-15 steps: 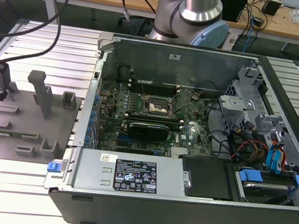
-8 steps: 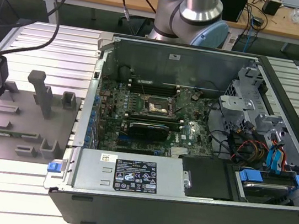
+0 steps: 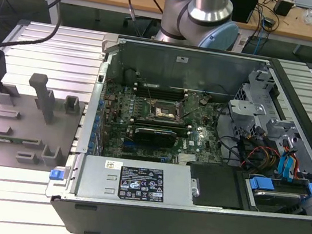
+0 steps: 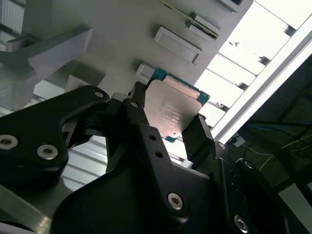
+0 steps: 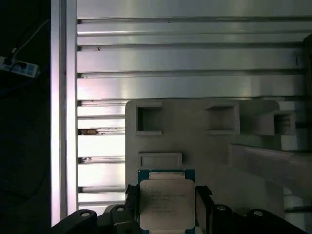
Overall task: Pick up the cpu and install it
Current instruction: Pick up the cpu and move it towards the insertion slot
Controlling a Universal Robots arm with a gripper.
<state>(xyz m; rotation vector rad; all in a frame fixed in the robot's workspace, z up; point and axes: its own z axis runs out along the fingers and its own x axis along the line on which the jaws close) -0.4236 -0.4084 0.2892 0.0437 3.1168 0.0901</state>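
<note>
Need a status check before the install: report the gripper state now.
The gripper is closed, holding the chip.

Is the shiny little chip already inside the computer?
No, the cpu is clamped in the gripper over the grey tray, outside the computer.

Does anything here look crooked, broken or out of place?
Nothing stands out. The small, flat, silvery square cpu sits straight between the fingers of the black gripper, over the grey tray.
</note>
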